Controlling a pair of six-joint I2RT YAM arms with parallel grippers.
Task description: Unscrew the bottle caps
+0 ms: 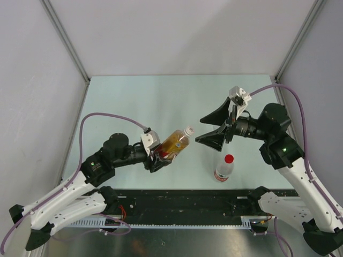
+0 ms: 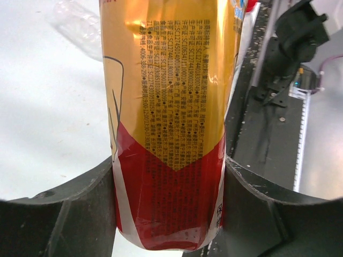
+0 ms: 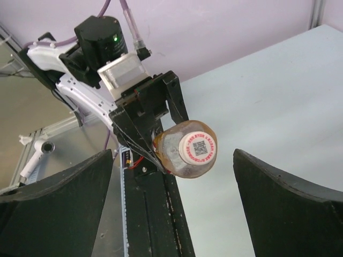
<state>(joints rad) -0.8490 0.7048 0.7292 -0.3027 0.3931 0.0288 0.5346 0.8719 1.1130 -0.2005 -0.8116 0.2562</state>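
Observation:
My left gripper [image 1: 159, 155] is shut on the amber bottle [image 1: 174, 143] and holds it tilted above the table, neck toward the right arm. Its white cap [image 1: 188, 130] is on. In the left wrist view the fingers [image 2: 64, 214] clamp the bottle's red-and-gold label [image 2: 171, 107] at its base. My right gripper [image 1: 213, 128] is open and empty, just right of the cap. In the right wrist view the cap [image 3: 199, 148] faces the camera between the spread fingers [image 3: 289, 209], not touched. A second bottle [image 1: 223, 172] with a red cap [image 1: 229, 158] stands near the front edge.
A plain clear bottle [image 2: 80, 27] lies on the table beyond the held one. A black rail [image 1: 187, 201] runs along the near edge between the arm bases. Grey walls enclose the pale green table [image 1: 161, 101] on three sides.

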